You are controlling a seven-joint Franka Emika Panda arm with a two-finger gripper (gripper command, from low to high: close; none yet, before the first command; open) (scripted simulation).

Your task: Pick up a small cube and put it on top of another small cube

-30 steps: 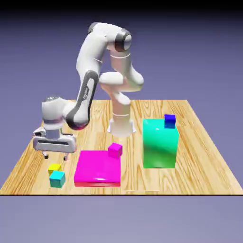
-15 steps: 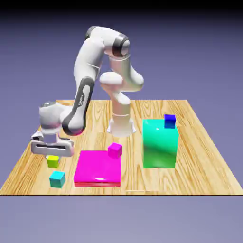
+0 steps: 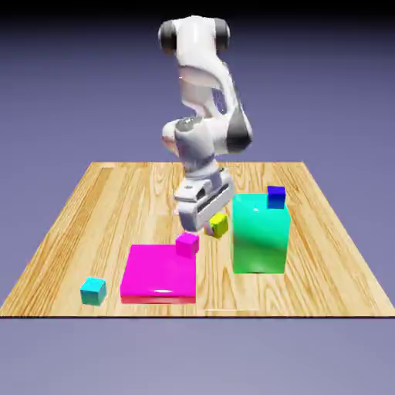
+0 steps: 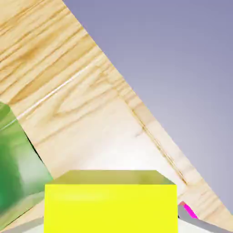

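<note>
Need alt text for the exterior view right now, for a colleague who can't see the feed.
The white arm's gripper, shut on the small yellow cube, holds it above the wooden table, between the small magenta cube on a flat magenta slab and a tall green block. A small cyan cube sits near the table's front left corner.

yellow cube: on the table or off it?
Off. The yellow cube hangs in the shut hand above the table, between the small magenta cube and the green block.

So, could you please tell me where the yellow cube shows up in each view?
Exterior view: the yellow cube is near the middle, held off the table in the gripper, left of the green block.
Hand view: bottom centre, large.
Shared landmark: the green block, at the hand view's left edge.
</note>
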